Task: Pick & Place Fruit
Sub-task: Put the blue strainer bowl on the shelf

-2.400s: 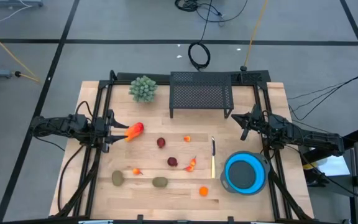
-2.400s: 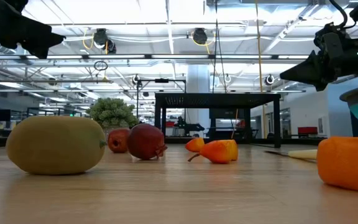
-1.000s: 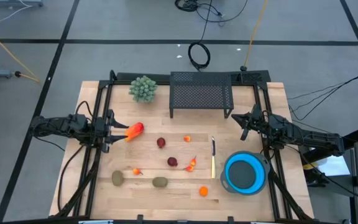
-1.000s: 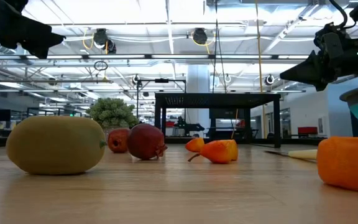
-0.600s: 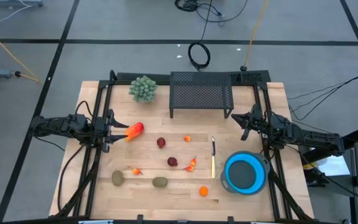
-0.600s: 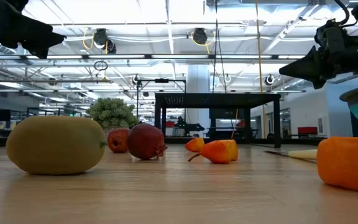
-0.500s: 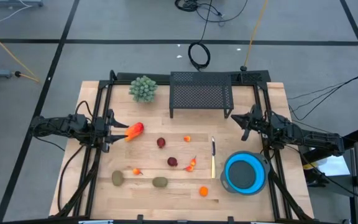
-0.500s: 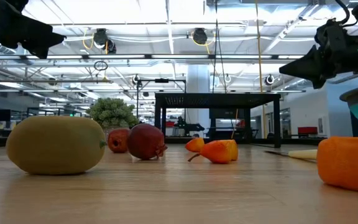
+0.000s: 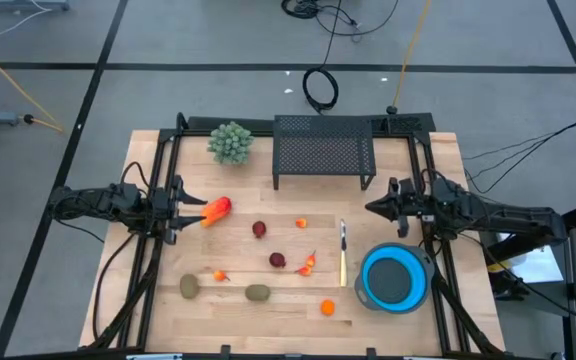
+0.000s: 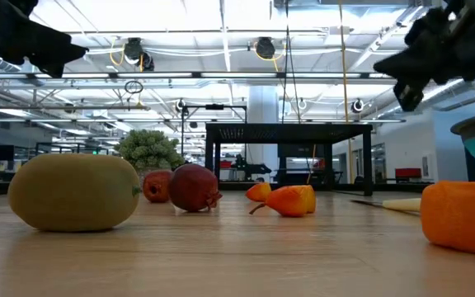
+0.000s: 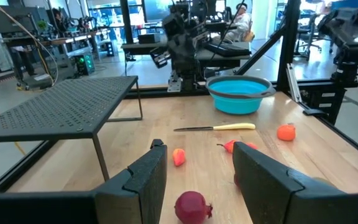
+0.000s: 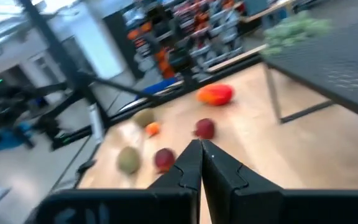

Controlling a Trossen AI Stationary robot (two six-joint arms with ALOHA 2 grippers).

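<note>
Right end effector (image 9: 372, 208) has moved a little toward the front edge since half a second ago, fingers pinched together on nothing. Left end effector (image 9: 186, 211) at the left edge hasn't budged; it hangs part-open, empty, tips just beside the orange-red mango (image 9: 216, 209).

From above, count the fruit: one mango, two dark red round ones (image 9: 259, 229) (image 9: 278, 260), two brownish-green ovals (image 9: 189, 287) (image 9: 257, 293) near the front edge, three small orange pieces (image 9: 301, 223) (image 9: 220, 275) (image 9: 328, 308), plus two orange-red pieces with stems. One knife (image 9: 343, 256), one blue bowl (image 9: 395, 278) by the right front corner, one mesh rack (image 9: 323, 150) at the back edge, one green bushy plant (image 9: 231, 142) beside it.

Low view: the right arm (image 10: 439, 41) now sits higher than before; fruit unchanged on the surface.

Left wrist view: dark fingers (image 11: 145, 180) apart, one red fruit between them farther off.

Right wrist view: fingers (image 12: 188, 168) shut tight, six fruits visible beyond, blurred.
</note>
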